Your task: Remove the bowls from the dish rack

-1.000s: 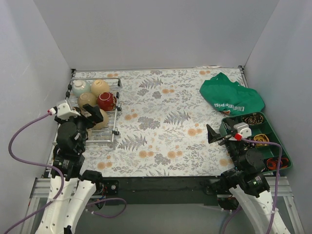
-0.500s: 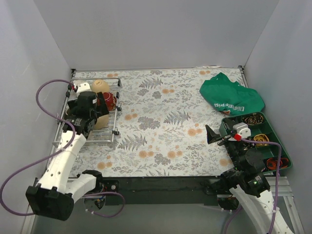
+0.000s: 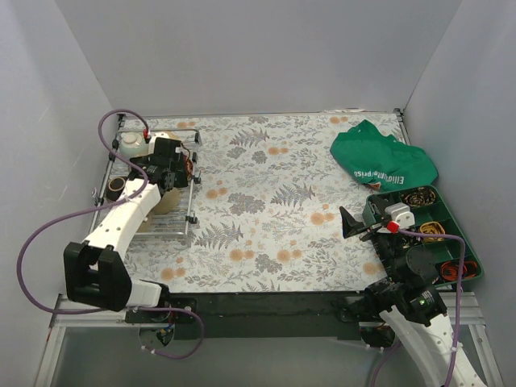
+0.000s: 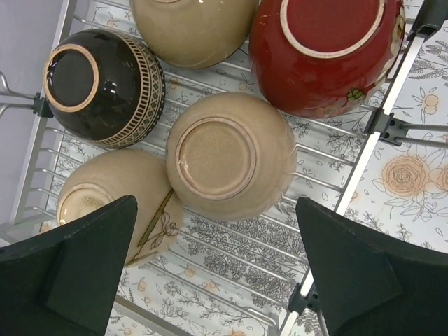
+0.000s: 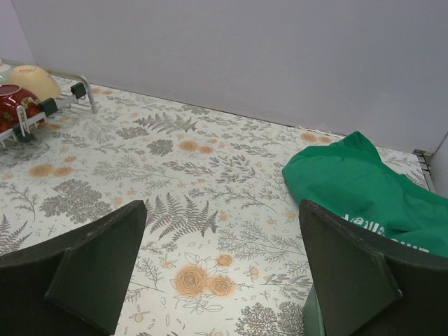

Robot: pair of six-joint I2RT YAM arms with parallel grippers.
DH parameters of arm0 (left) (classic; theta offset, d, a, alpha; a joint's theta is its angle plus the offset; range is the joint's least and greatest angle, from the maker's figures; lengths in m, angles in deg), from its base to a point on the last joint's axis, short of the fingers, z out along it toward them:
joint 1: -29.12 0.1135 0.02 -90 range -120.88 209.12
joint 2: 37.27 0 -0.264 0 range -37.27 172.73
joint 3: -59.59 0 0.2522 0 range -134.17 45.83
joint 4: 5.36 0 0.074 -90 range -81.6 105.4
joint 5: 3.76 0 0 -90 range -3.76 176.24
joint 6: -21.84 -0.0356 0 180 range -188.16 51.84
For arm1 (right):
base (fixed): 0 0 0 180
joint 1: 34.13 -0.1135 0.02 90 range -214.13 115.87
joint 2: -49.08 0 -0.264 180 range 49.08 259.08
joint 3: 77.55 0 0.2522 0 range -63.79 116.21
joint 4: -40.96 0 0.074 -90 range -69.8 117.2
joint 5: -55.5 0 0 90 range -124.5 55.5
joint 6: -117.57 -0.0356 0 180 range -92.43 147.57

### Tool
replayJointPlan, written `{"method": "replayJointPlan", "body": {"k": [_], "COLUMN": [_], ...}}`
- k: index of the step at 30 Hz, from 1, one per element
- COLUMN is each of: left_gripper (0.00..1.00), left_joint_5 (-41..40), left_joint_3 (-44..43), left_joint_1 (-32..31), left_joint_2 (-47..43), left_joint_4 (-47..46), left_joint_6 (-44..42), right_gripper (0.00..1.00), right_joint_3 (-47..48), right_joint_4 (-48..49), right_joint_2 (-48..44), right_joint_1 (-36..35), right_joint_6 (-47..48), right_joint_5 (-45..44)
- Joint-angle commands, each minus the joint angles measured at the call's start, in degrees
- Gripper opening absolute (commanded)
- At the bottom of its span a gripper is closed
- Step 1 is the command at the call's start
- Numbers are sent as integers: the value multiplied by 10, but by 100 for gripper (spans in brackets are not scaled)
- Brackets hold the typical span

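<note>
The silver wire dish rack (image 3: 179,228) stands at the back left. My left gripper (image 3: 164,164) hovers over it, open and empty. In the left wrist view my left gripper (image 4: 224,280) points down at upside-down bowls on the dish rack (image 4: 365,158). A tan bowl (image 4: 231,157) lies just ahead of the jaws, with a red bowl (image 4: 325,49), a dark patterned bowl (image 4: 105,87), a beige bowl (image 4: 192,28) and a cream flowered bowl (image 4: 119,203) around it. My right gripper (image 3: 355,224) is open and empty near the front right. In the right wrist view it (image 5: 224,273) hangs above bare cloth.
A green cloth bag (image 3: 383,161) lies at the back right. A green compartment tray (image 3: 471,251) of small parts sits beside my right arm. Grey walls close in the left, back and right. The red bowl (image 5: 14,105) and a cream bowl (image 5: 31,80) show far left in the right wrist view.
My left arm has turned and come down over the rack, so its gripper now hangs lower above the bowls. The right arm has not moved.
</note>
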Motion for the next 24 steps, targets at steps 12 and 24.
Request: {"method": "replayJointPlan", "body": {"k": [12,24], "left_gripper": [98,98], "left_joint_5": [-156,-218], "left_joint_3": [-83,-94], "left_joint_1": [-69,-96], "left_joint_2": [172,244], "left_joint_4": [21,37], "left_joint_6": [-21,-32], "right_gripper": [99,99], "right_joint_3": [2,4], "right_joint_4": [11,9], "right_joint_2": [-118,-119], "right_joint_1": [-8,-9], "right_joint_6": [-7,-8], "right_joint_5": [-18,-21]}}
